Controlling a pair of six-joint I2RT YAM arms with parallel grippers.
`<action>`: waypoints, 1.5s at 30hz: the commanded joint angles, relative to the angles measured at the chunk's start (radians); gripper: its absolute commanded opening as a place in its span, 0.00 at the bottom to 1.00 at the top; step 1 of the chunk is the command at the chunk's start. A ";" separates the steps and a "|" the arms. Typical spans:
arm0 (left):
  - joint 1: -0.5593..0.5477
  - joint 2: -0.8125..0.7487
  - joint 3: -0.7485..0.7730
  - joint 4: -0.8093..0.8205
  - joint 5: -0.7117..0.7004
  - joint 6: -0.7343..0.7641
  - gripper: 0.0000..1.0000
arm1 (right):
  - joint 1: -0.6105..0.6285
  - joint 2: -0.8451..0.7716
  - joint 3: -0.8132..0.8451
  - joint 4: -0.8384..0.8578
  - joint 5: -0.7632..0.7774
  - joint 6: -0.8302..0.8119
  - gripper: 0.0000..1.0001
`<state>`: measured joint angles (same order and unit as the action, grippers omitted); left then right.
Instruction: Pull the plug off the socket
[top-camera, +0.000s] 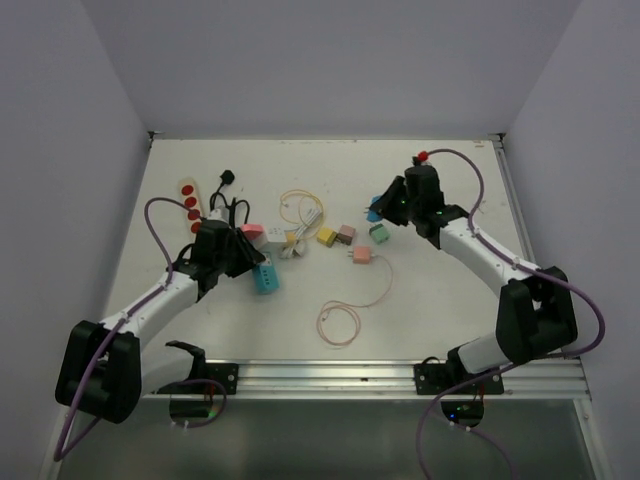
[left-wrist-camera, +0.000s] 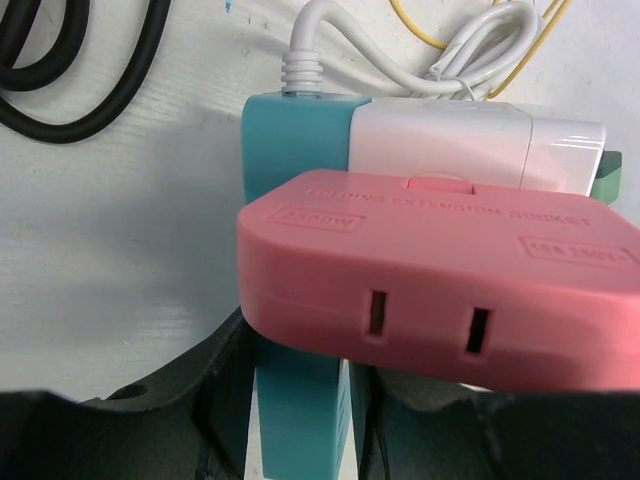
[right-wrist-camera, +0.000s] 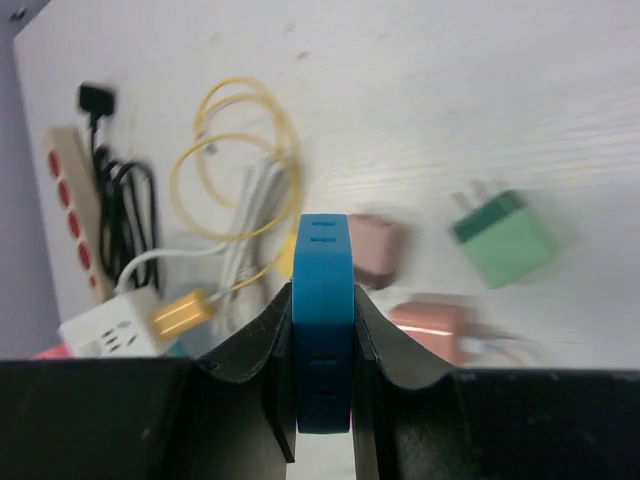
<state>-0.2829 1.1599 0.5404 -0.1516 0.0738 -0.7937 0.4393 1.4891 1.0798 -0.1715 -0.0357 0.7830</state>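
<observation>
At left on the tabletop (top-camera: 450, 290), left tool (top-camera: 241, 256) pinches teal socket (left-wrist-camera: 295, 140); right of centre, right tool (top-camera: 392, 206) pinches blue plug (right-wrist-camera: 322, 300); brace socket, draw straight.

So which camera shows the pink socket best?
The left wrist view: the pink socket is large in the picture, showing its two slots and raised lettering. The top view shows only a small pink patch by the left fingers. The right wrist view gives at most a pink sliver at its edge.
</observation>
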 joint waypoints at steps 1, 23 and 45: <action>0.017 -0.012 -0.003 -0.069 -0.083 0.071 0.00 | -0.149 -0.072 -0.098 0.013 0.051 0.028 0.00; 0.019 -0.055 -0.034 0.029 0.055 0.097 0.00 | -0.421 0.172 -0.250 0.299 -0.187 0.023 0.40; 0.040 0.024 -0.118 0.236 0.096 0.034 0.21 | -0.154 -0.030 -0.115 0.000 -0.153 -0.255 0.82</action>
<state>-0.2523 1.1603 0.4702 -0.0162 0.1680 -0.7452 0.2550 1.4841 0.9516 -0.1387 -0.1768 0.5644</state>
